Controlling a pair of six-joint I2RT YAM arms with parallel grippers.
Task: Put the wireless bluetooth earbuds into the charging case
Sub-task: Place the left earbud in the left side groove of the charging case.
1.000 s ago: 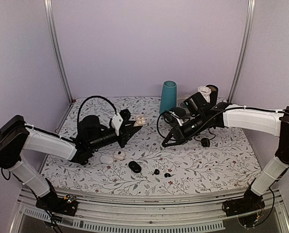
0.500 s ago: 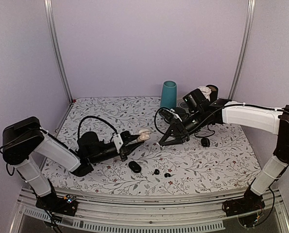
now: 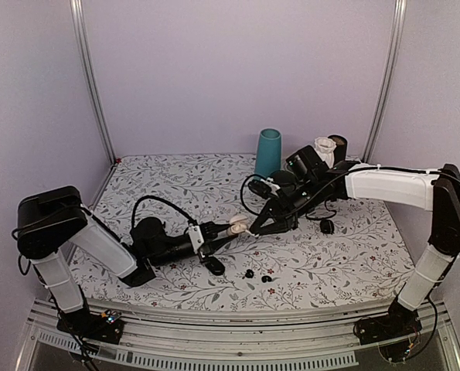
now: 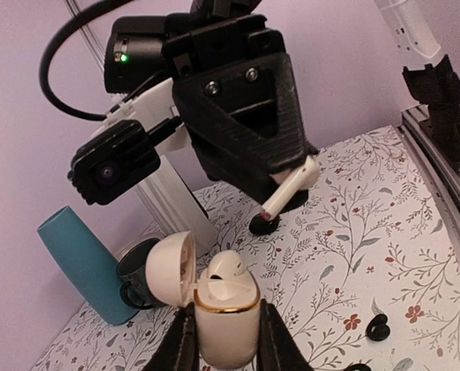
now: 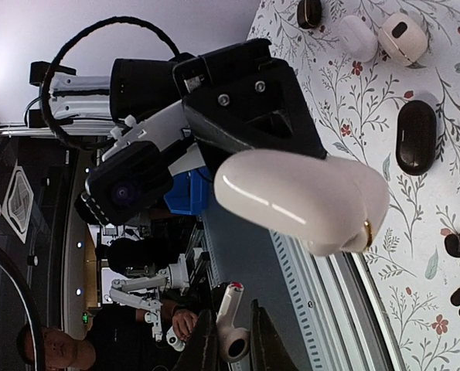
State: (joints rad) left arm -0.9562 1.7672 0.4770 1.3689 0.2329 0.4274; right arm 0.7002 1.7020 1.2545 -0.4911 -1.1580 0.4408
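Left gripper (image 4: 227,344): clenched on a white charging case (image 4: 226,309), fingers pressing its two sides, held up off the table.
Charging case: lid (image 4: 170,267) flipped open and leaning to one side; gold band around the mouth.
Seated bud: one white earbud (image 4: 223,267) sits in the case, its rounded head showing above the rim.
Right gripper (image 5: 233,344): clamped on a second white earbud (image 5: 231,325), gripping the bulb end; the stem sticks out past the fingertips.
Held earbud, position: above the open case and off to one side in the left wrist view, stem tip pointing down towards it; clear of the case, not touching.
Meeting point: from overhead the two grippers come nose to nose over the middle of the table, the case between them.
Black buds (image 3: 249,273) (image 3: 266,278): two tiny glossy pieces loose on the cloth, near side of the grippers, side by side.
Black case (image 3: 214,266): oval, shut, lying flat just left of the black buds.
Teal cup (image 3: 267,153): upright at the far edge, behind the right arm.
White pieces (image 5: 359,37) (image 5: 402,36): two small rounded items lying together on the cloth, beyond the black case in the right wrist view.
Table (image 3: 338,263): covered in a floral-print cloth.
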